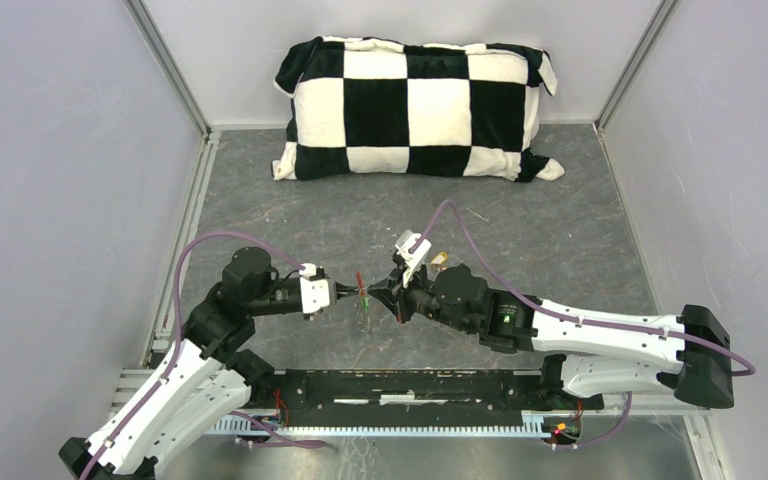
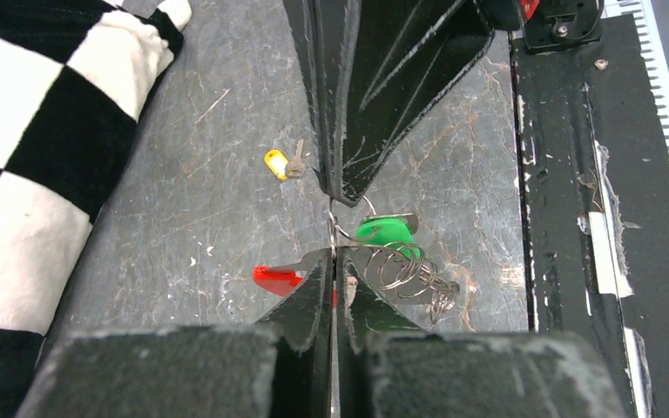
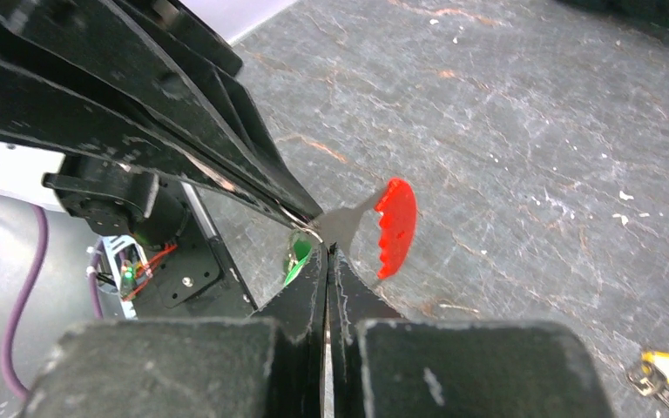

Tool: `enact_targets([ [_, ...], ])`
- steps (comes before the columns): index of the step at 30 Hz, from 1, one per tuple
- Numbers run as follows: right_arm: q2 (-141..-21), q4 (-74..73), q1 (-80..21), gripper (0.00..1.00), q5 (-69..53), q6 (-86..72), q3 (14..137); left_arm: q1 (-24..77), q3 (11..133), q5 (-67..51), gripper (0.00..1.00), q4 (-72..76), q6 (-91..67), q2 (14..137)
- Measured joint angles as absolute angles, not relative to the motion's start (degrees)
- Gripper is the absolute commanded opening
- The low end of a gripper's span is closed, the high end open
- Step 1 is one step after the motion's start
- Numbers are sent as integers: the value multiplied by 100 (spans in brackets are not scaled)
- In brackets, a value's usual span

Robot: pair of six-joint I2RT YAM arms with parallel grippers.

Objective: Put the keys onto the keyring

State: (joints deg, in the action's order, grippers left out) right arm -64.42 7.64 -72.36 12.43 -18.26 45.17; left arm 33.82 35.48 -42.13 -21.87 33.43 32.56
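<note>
Left wrist view: left fingers [image 2: 318, 287] and right fingers [image 3: 314, 292] are both pressed shut, tip to tip, pinching the wire of the one keyring [image 2: 405, 270] above the counter [image 2: 209, 218]. Its single red tag [image 2: 274, 279] dangles. One green-headed key [image 2: 386, 231] hangs among the coils, probably threaded. One yellow-headed key [image 2: 277, 163] lies on the counter, still to do.

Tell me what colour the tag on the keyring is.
The tag is bright red, showing best in the right wrist view.

No text, label, brand, number or sign can be read on anything in these views.
</note>
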Motion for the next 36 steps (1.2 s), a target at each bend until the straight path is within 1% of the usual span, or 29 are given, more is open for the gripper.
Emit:
enact_targets([
  [13, -6455, 593, -7234, 0, 1406, -1824, 4517, 3382, 3548, -4265, 2, -2049, 3291, 3229],
  [15, -6453, 596, -7234, 2, 1404, -1824, 4517, 3382, 3548, -4265, 2, -2038, 3282, 3229],
  [16, -6451, 598, -7234, 6, 1402, -1824, 4517, 3382, 3548, -4265, 2, -2038, 3280, 3229],
  [18, -6434, 613, -7231, 21, 1398, -1820, 4510, 3382, 3548, -4268, 2, -2012, 3271, 3229],
  [19, -6420, 631, -7231, 25, 1378, -1822, 4508, 3382, 3548, -4278, 2, -1984, 3256, 3229],
  [22, -6285, 685, -7225, 43, 1269, -1684, 4412, 3382, 3548, -4383, 2, -1872, 3194, 3223],
  [26, -5865, 727, -7210, 61, 1063, -1337, 4248, 3382, 3548, -4593, 2, -1780, 3181, 3208],
  [27, -5736, 733, -7192, 64, 993, -1214, 4228, 3382, 3548, -4661, 2, -1774, 3179, 3208],
  [29, -5457, 755, -7177, 67, 775, -943, 4215, 3382, 3551, -4805, 2, -1774, 3177, 3214],
  [33, -5070, 829, -7144, 66, 301, -386, 4215, 3382, 3607, -5170, 2, -1785, 3175, 3286],
  [36, -5033, 856, -7109, 64, -40, -32, 4217, 3382, 3719, -5459, 2, -1787, 3153, 3387],
])
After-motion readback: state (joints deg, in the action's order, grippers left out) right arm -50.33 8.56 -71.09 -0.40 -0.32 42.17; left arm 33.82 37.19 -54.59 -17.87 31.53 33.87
